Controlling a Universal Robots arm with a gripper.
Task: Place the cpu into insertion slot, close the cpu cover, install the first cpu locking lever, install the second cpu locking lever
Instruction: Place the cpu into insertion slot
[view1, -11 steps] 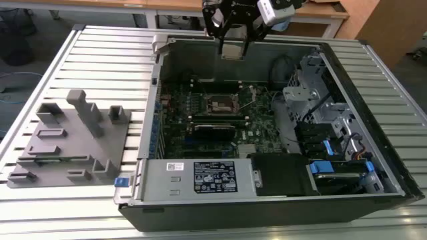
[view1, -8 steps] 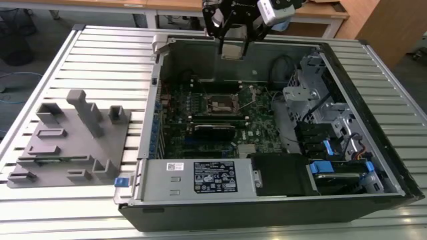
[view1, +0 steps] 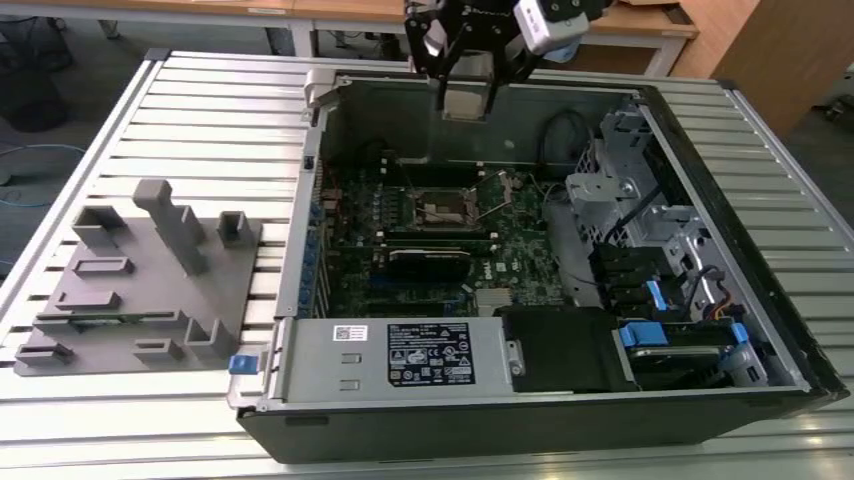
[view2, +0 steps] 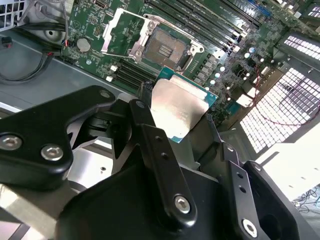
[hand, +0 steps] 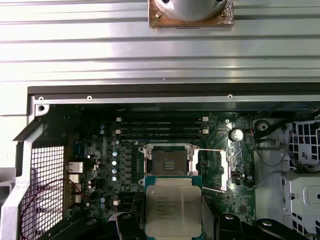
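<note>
Jaws: clenched on the cpu, pinching two opposite edges so that its metal top and its underside are both left untouched.
Cpu: it hangs in my grip over the open computer case, near the case's far wall and well above the board. I carry it flat, I judge, so that it can go in level.
Insertion slot: bare on the motherboard with its dark centre exposed and nothing seated in it. In the first wrist view it lies just past the chip's edge, so I am roughly lined up with it.
Cpu cover: swung open to one side of the slot, which is why the socket is reachable.
Progress: by my reckoning this is the first step, with the chip carried but not placed.
Counter: slatted metal. It bears the case, and a grey fixture plate lies beside the case.
</note>
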